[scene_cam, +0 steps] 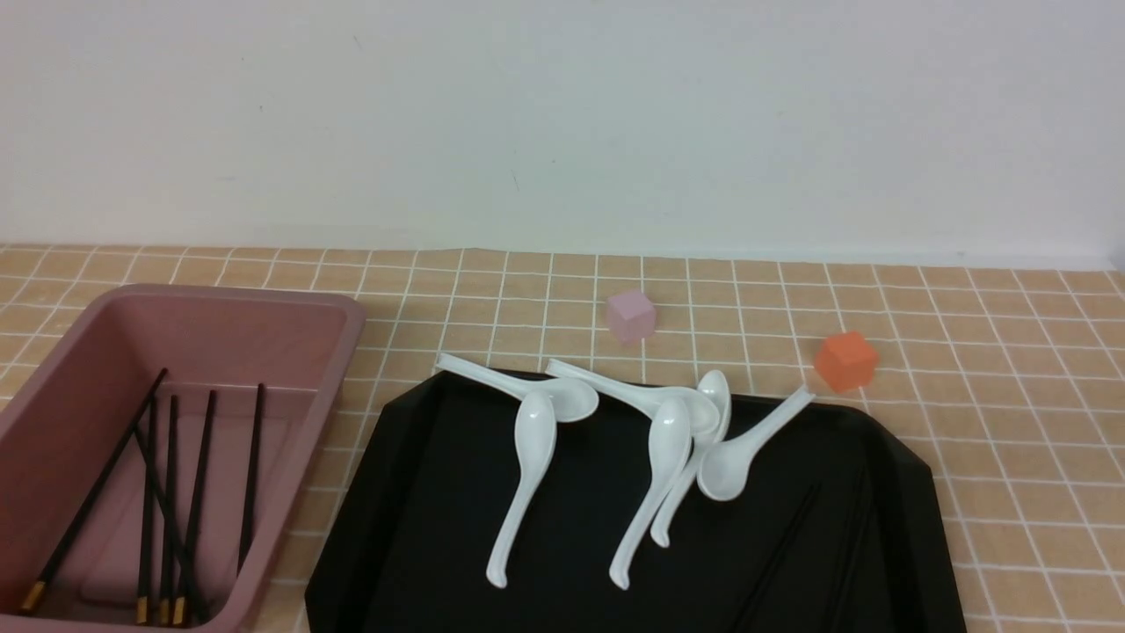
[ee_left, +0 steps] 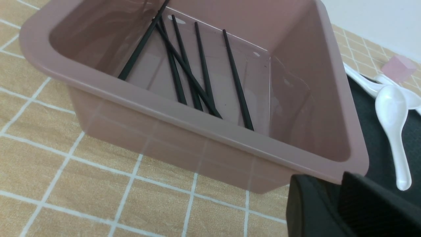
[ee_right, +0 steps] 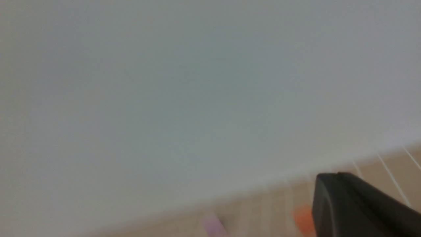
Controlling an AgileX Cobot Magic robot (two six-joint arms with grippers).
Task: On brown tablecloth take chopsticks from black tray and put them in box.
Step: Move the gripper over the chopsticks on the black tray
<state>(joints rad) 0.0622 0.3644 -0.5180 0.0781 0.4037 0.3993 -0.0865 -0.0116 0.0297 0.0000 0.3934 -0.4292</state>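
While the box sits lower left in the front view with several chopsticks inside, the black tray at bottom centre bears white spoons. Left wrist view: left pincer beside the box rim, part open. Right wrist view: blurred right pincer, shut.
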